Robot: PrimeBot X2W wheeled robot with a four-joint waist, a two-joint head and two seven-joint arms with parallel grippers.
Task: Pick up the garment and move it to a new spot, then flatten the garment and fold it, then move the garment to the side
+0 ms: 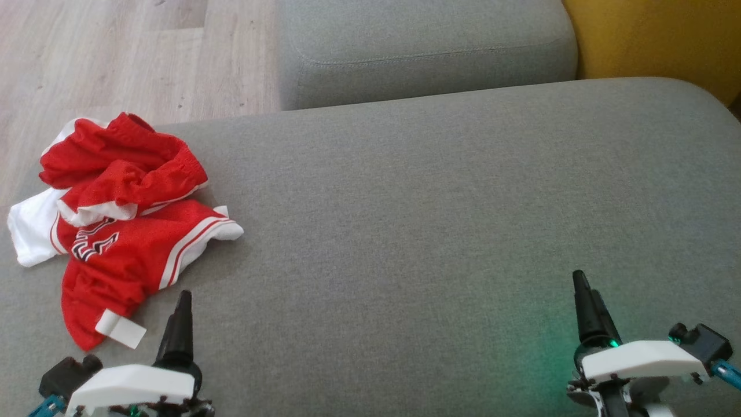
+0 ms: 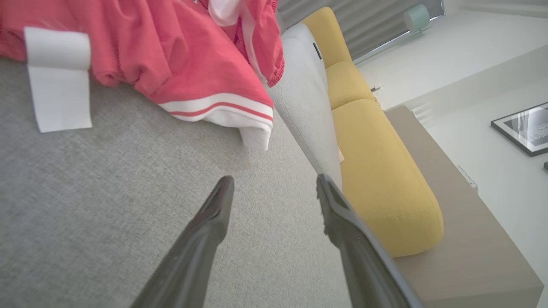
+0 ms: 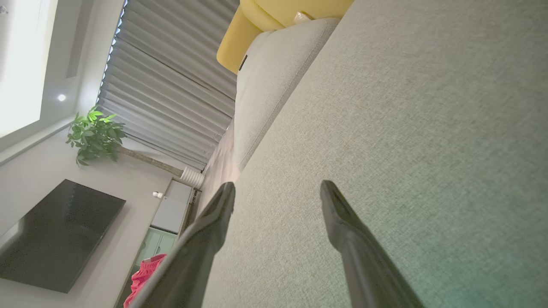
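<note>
A crumpled red garment (image 1: 124, 231) with white trim and a white label lies at the left end of the grey sofa seat (image 1: 434, 220). My left gripper (image 1: 184, 298) hovers just in front of its near edge, a little to the right of the label. In the left wrist view the left gripper (image 2: 274, 184) is open and empty over bare fabric, with the garment (image 2: 171, 55) ahead of the fingertips. Far off at the lower right, my right gripper (image 1: 579, 278) is over bare seat. Its wrist view shows the right gripper (image 3: 277, 188) open and empty, and a bit of the garment (image 3: 143, 273) in the distance.
A second grey cushion (image 1: 422, 52) stands behind the seat, with a yellow cushion (image 1: 666, 40) at the back right. Wooden floor (image 1: 116, 52) lies beyond the seat's left and far edge. The garment reaches close to the seat's left edge.
</note>
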